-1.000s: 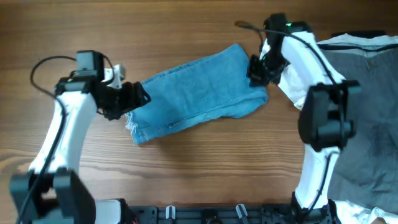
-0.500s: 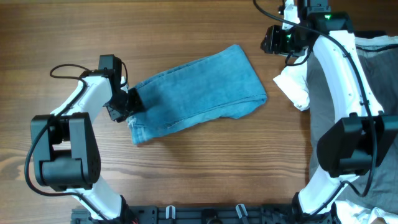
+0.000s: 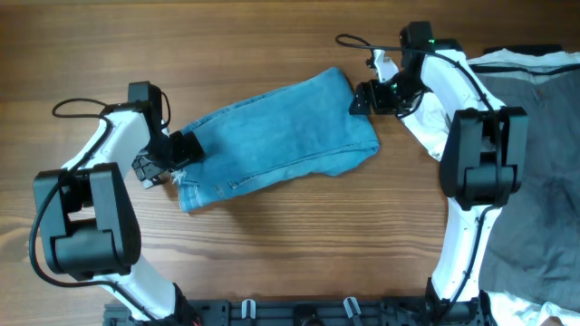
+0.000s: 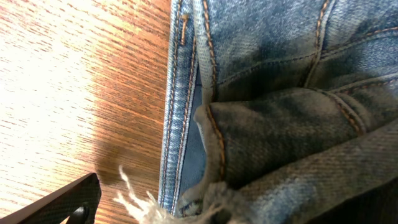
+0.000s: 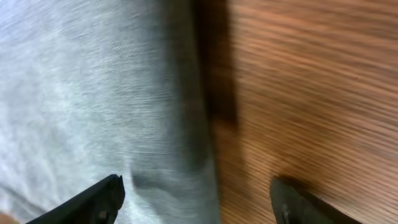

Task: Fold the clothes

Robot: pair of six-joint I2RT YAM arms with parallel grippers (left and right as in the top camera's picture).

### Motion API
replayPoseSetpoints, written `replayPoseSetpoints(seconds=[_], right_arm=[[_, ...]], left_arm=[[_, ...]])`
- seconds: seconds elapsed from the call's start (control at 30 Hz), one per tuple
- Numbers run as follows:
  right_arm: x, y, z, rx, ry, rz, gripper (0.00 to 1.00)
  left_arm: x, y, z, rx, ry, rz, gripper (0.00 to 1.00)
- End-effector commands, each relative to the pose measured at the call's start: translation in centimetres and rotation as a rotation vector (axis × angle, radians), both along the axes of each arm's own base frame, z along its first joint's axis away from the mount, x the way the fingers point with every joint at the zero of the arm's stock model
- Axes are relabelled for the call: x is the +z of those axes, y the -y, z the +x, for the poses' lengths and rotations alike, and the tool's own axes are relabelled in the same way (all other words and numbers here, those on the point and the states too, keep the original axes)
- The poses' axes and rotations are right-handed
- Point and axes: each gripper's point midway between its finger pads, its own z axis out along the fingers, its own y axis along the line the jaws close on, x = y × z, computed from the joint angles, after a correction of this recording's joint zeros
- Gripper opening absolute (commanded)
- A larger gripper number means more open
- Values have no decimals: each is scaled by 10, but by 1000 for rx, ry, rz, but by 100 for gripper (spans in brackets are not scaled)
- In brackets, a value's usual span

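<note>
Overhead, a brown wood-grain table (image 3: 272, 36) carries everything. At the left, the left gripper (image 3: 179, 152) stands with its jaws spread at the frayed hem end of the folded light blue faded denim jeans (image 3: 276, 140), which lie mid-table. The right gripper (image 3: 361, 98), its jaws also apart, straddles their upper right edge. Furthest right lie a crumpled white cloth (image 3: 433, 122) and a dark grey garment (image 3: 535, 163).

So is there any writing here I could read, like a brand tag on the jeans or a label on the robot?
None readable.
The jeans show only orange stitching and a frayed hem, no tag.
The left arm and right arm carry no legible marking from overhead.
The table shows only wood grain.
</note>
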Motion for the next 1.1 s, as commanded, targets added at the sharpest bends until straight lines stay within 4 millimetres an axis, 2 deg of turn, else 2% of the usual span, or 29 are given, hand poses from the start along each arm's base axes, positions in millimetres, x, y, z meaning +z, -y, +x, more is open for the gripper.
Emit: replayPoseSetpoints(seconds=[0.0, 0.07, 0.1, 0.13, 0.17, 0.2, 0.33, 0.4, 0.43, 0.47, 0.57, 0.63, 0.67, 0.73, 0.83, 0.87, 0.93, 1.03, 1.07], right_arm=[[-15, -35, -21, 127, -49, 205, 76], [-12, -41, -23, 147, -46, 222, 64], [-12, -42, -23, 149, -47, 222, 53], [-12, -42, -23, 143, -50, 222, 27], [-12, -41, -21, 124, -54, 221, 11], [-9, -36, -13, 64, -64, 213, 4], [24, 3, 20, -153, -39, 135, 4], [62, 32, 36, -223, 61, 86, 4], [88, 48, 42, -246, 136, 44, 4], [107, 57, 46, -258, 195, 10, 4], [155, 71, 49, -283, 339, -71, 4], [181, 66, 44, -276, 389, -59, 4], [190, 57, 41, -260, 403, -38, 4], [201, 22, 32, -189, 413, 8, 4], [197, -52, 9, -34, 391, 27, 4], [195, -70, 4, 4, 406, -2, 4], [183, -107, -11, 77, 443, -119, 5], [158, -144, -29, 131, 423, -189, 11], [149, -149, -32, 146, 414, -220, 11]], left_arm=[[-11, -12, -6, 14, -35, 58, 100], [-11, -11, -5, 15, -34, 51, 100], [-11, -11, -5, 15, -34, 50, 100], [-11, -11, -5, 15, -34, 50, 100], [-11, -11, -5, 15, -34, 50, 100], [-11, -11, -5, 15, -35, 50, 100], [-2, -10, -13, 10, -79, 43, 100], [23, -10, -13, 5, -119, 38, 100], [43, -9, -11, 5, -131, 33, 100], [55, -8, -8, 5, -125, 25, 100], [81, -6, 6, 7, -61, 14, 100], [93, 5, 8, 11, -34, -52, 100], [98, 13, 9, 12, -19, -96, 100], [103, 16, 9, 12, -9, -112, 100], [103, 16, 9, 12, -8, -112, 100], [103, 16, 9, 12, -8, -112, 100], [103, 16, 9, 12, -8, -112, 100], [103, 16, 8, 12, -9, -112, 100], [103, 16, 8, 12, -9, -112, 100]])
